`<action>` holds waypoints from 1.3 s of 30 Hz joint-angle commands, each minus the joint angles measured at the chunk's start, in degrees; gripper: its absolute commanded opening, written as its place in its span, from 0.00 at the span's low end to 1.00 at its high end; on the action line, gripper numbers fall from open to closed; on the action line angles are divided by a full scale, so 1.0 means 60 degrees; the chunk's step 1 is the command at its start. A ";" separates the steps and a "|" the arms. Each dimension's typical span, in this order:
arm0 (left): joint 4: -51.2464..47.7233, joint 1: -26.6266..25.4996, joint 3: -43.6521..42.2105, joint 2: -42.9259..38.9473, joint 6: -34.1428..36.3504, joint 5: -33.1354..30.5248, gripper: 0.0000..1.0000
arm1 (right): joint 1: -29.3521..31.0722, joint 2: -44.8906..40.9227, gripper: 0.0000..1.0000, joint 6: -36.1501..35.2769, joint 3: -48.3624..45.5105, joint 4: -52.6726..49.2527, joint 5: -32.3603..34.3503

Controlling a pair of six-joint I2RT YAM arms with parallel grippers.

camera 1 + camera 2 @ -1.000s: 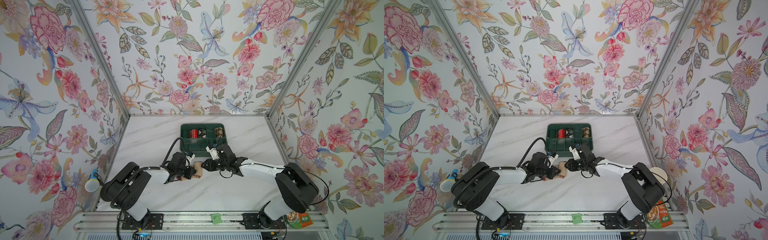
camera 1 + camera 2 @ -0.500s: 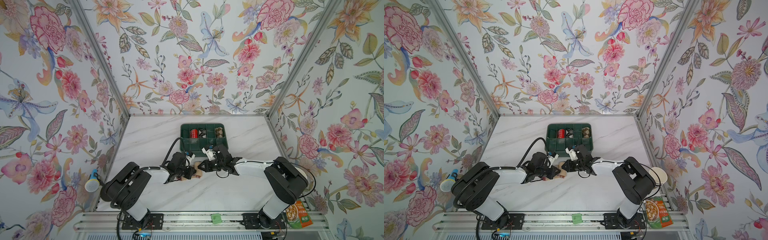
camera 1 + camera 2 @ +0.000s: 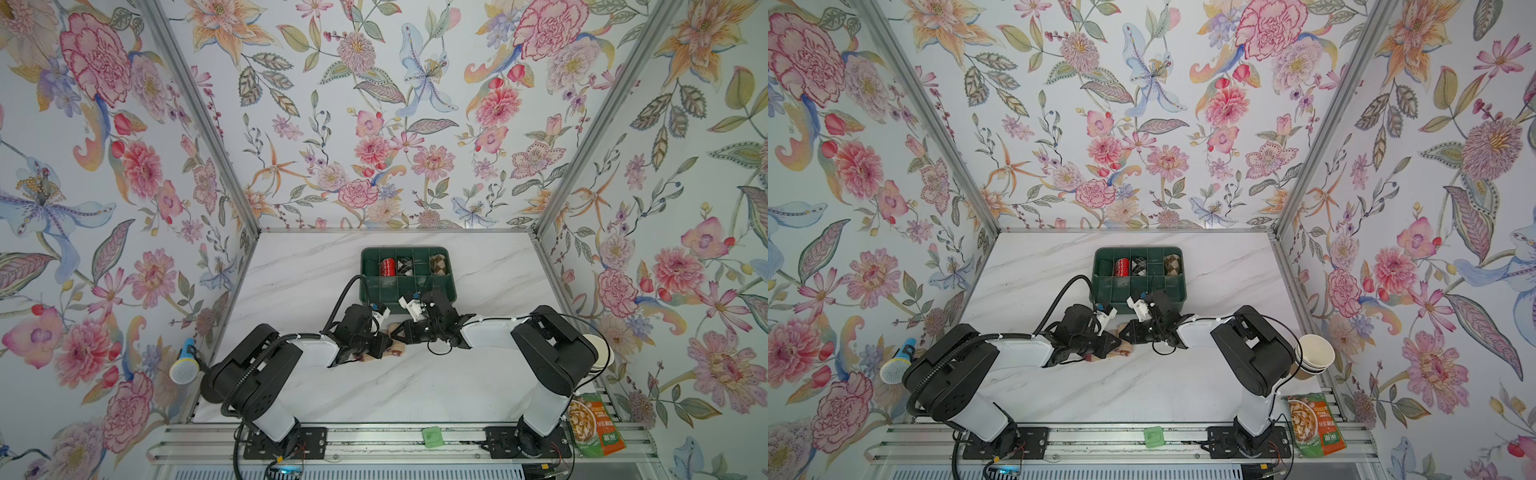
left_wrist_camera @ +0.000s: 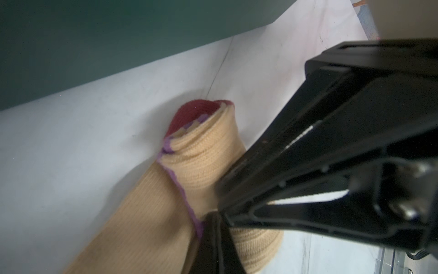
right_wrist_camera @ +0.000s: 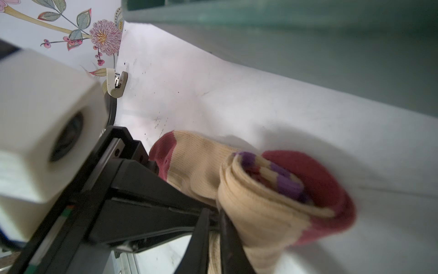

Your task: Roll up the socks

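A beige sock (image 3: pixel 395 352) (image 3: pixel 1124 352) with red toe and purple stripes lies partly rolled on the marble table, just in front of the green divided box (image 3: pixel 390 294). The two grippers meet at it from opposite sides. In the left wrist view my left gripper (image 4: pixel 212 237) is shut on the sock (image 4: pixel 206 151) near the roll's end. My right gripper (image 5: pixel 214 237) is shut on the sock (image 5: pixel 260 201), with beige fabric pinched between its fingers. In both top views the left gripper (image 3: pixel 384 345) and right gripper (image 3: pixel 401 332) hide most of the sock.
The green box holds rolled socks: red (image 3: pixel 387 267), black-and-white (image 3: pixel 405 266), brown (image 3: pixel 437 263). Stacked paper cups (image 3: pixel 596 353) and a snack packet (image 3: pixel 596 428) sit at the right edge. A blue microphone (image 3: pixel 185 368) leans at the left wall.
My right gripper has slid left toward the sock and closed its jaws on it. The left arm and its grip have stayed put.
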 commanded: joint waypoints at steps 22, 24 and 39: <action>-0.0296 0.0055 -0.0361 0.0640 0.0011 -0.0021 0.00 | -0.0321 -0.1600 0.38 0.0562 -0.1126 -0.1240 0.0564; -0.0287 0.0055 -0.0390 0.0651 0.0017 -0.0021 0.00 | -0.0334 -0.1552 0.38 0.0742 -0.1300 -0.0787 0.0484; 0.0242 0.0192 -0.0756 0.0900 -0.0150 0.0212 0.00 | -0.0512 -0.0612 0.39 0.1747 -0.2022 0.1719 -0.0439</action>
